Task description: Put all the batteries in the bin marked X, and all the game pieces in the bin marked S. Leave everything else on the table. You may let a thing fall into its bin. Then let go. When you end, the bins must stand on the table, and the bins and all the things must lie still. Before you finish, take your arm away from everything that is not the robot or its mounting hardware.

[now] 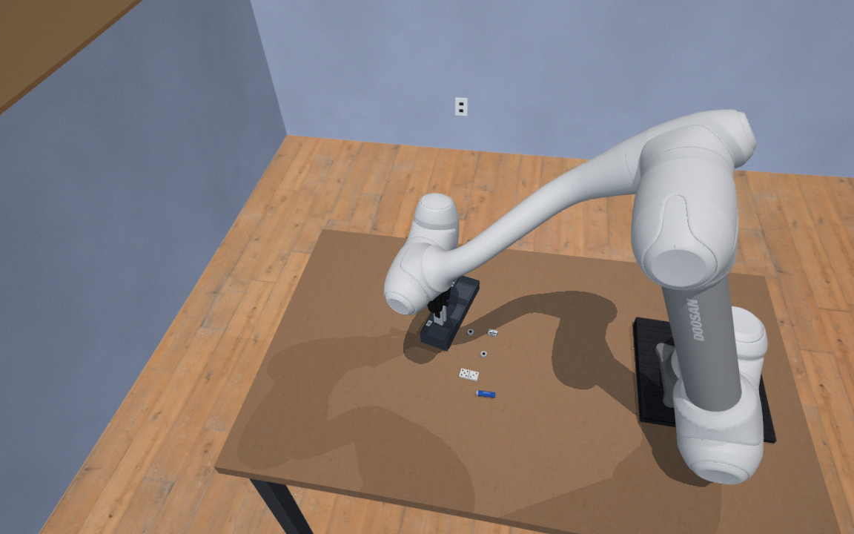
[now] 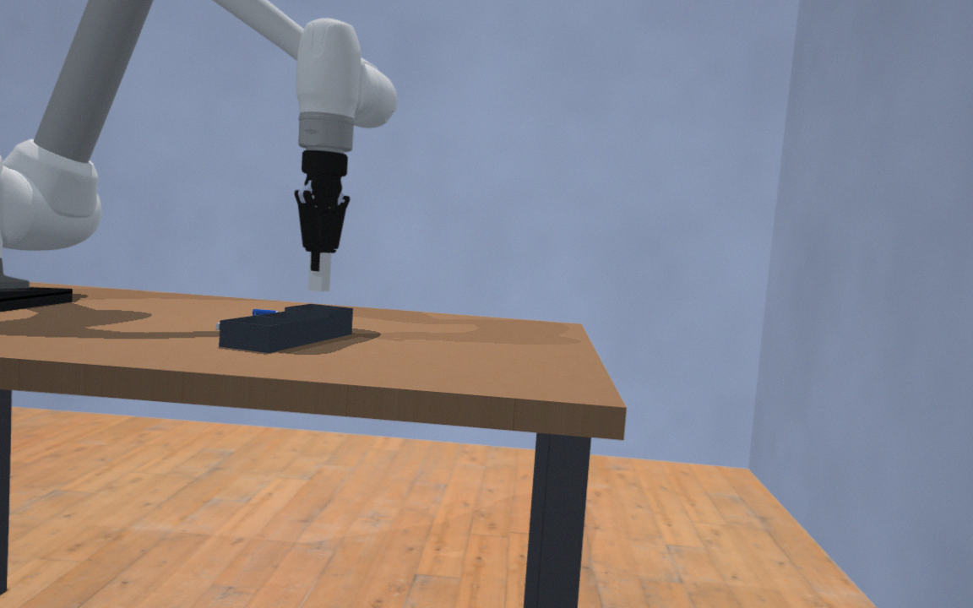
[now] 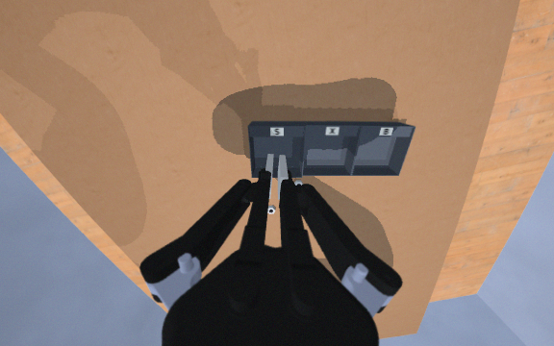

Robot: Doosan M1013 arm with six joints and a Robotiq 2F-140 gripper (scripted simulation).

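The dark three-part bin stands on the table and shows in the wrist view with labels S, X and B. My gripper hangs a little above the S end of the bin, fingers nearly together with only a narrow empty gap between the pale pads. A blue battery, a white domino and a white die lie on the table beside the bin. The floor of the S part is mostly hidden by my fingers.
Two small grey nuts lie between the bin and the domino; one shows under my fingers in the wrist view. The arm's black base plate sits at the table's right side.
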